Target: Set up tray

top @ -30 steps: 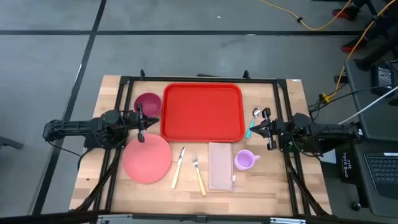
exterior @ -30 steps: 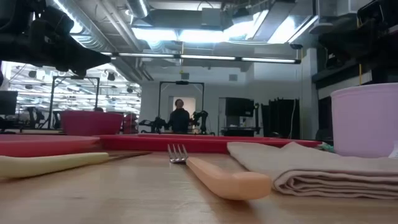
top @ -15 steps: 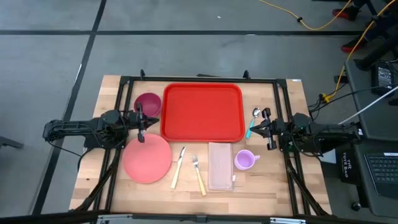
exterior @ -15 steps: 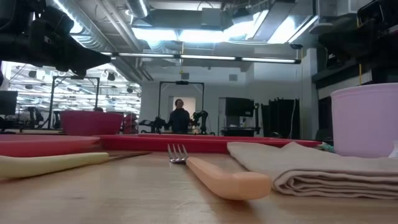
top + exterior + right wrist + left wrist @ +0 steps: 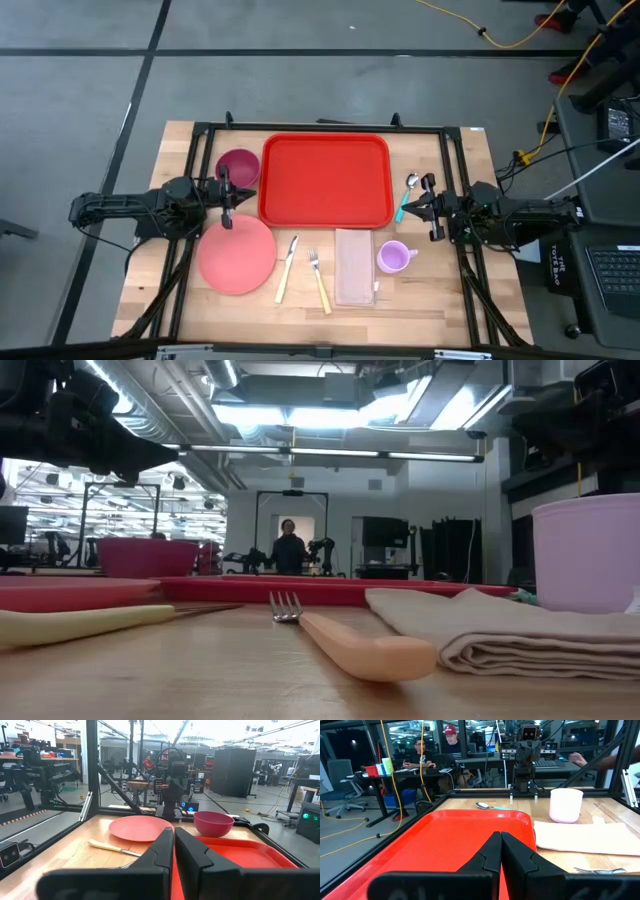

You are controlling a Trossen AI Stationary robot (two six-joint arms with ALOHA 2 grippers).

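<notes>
overhead, table-level, two facing wrist cameras

Low view: pale lilac plastic cup (image 5: 590,555) cut off at the right edge, cream knife handle (image 5: 70,624) cut off at the left, large bright red rectangular plastic tray (image 5: 330,590) reduced to a thin rim strip. Left wrist view: near end of tray hidden behind dark fingers (image 5: 515,862). Distant standing person (image 5: 289,548) too small for detail.
</notes>
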